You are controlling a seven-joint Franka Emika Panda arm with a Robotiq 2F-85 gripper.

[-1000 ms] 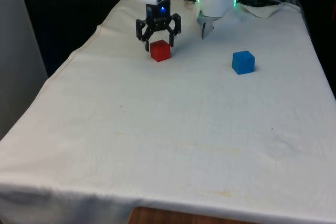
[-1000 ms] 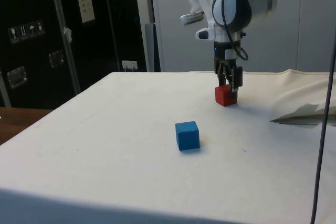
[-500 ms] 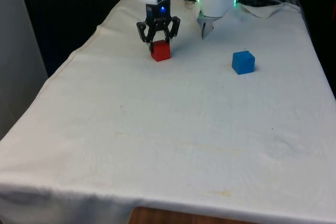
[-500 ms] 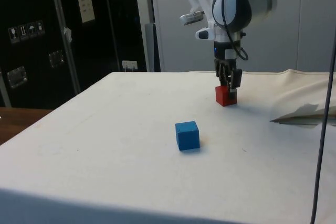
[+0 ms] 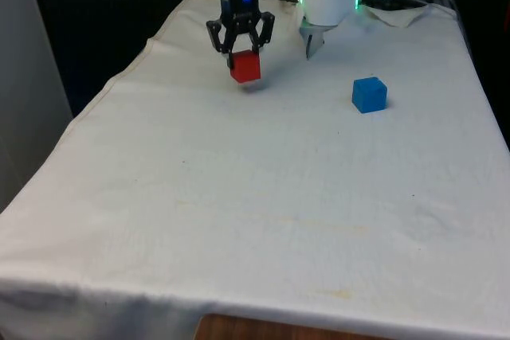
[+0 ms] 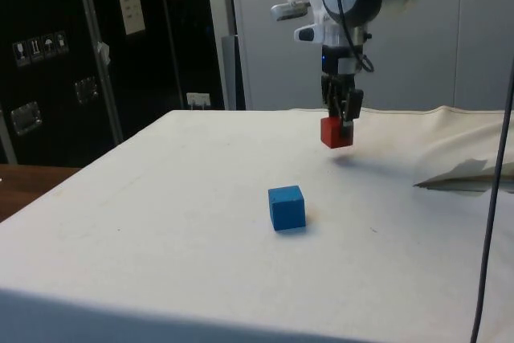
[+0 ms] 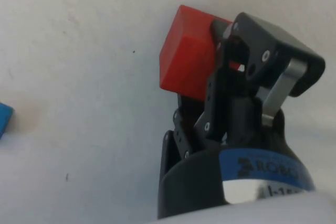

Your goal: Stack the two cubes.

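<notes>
A red cube (image 5: pixel 245 67) hangs a little above the white cloth near the table's far end, towards the front view's left. My gripper (image 5: pixel 241 53) is shut on it from above, and a shadow lies on the cloth beneath. In the side view the red cube (image 6: pixel 336 132) is clear of the table under the gripper (image 6: pixel 340 122). The wrist view has the red cube (image 7: pixel 186 61) pinched at one side by the fingers (image 7: pixel 231 77). A blue cube (image 5: pixel 369 94) rests on the cloth towards the front view's right, apart from the gripper; the same blue cube (image 6: pixel 287 207) sits nearer the side camera.
A crumpled fold of white cloth (image 5: pixel 398 13) lies at the far right corner in the front view. The table (image 5: pixel 263 212) drops off at its left edge (image 5: pixel 103 93). A cable (image 6: pixel 491 198) hangs down at the right in the side view.
The fingers closed around the red cube on the cloth, and the gripper then rose, lifting the cube off the table. The blue cube has stayed put.
</notes>
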